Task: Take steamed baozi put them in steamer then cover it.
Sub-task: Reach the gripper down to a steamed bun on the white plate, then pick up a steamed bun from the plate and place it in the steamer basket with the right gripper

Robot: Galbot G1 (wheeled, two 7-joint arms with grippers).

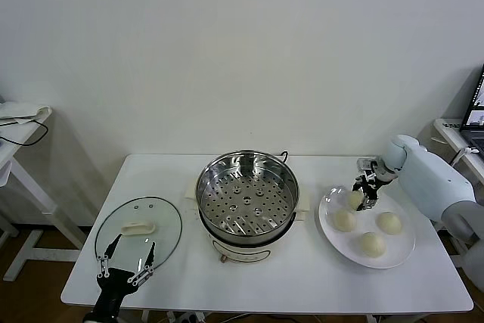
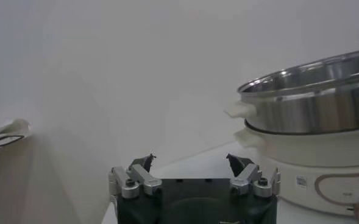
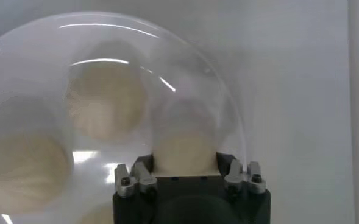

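On the white table [image 1: 302, 277], we log this:
Steamer: we see the steamer [image 1: 246, 194] at table centre, uncovered, perforated tray bare, no bun inside. In the left wrist view its steel wall [image 2: 307, 103] sits on a white base.
Cover: the cover [image 1: 138, 228] lies flat on the table on the robot's left, close beside the steamer, cream handle up.
Plate: a white plate [image 1: 401, 251] sits to the steamer's right, near it but apart.
Baozi: we count four baozi on the plate. The back one [image 1: 354, 199] is between the right gripper's fingers, not yet held; the other three [image 1: 345, 220], [image 1: 389, 222], [image 1: 371, 243] lie loose nearby.
Right gripper: the right gripper [image 1: 365, 189] is down at the plate's back edge. In its wrist view the fingers [image 3: 235, 167] close in on one bun [image 3: 185, 143] from both sides; we see the others [image 3: 106, 100], [image 3: 24, 164] beside it.
Left gripper: the left gripper [image 1: 125, 261] hangs at the table's front-left, over the cover's near rim, fingers spread wide [image 2: 240, 163], holding nothing.
Contact with cover: we cannot tell.
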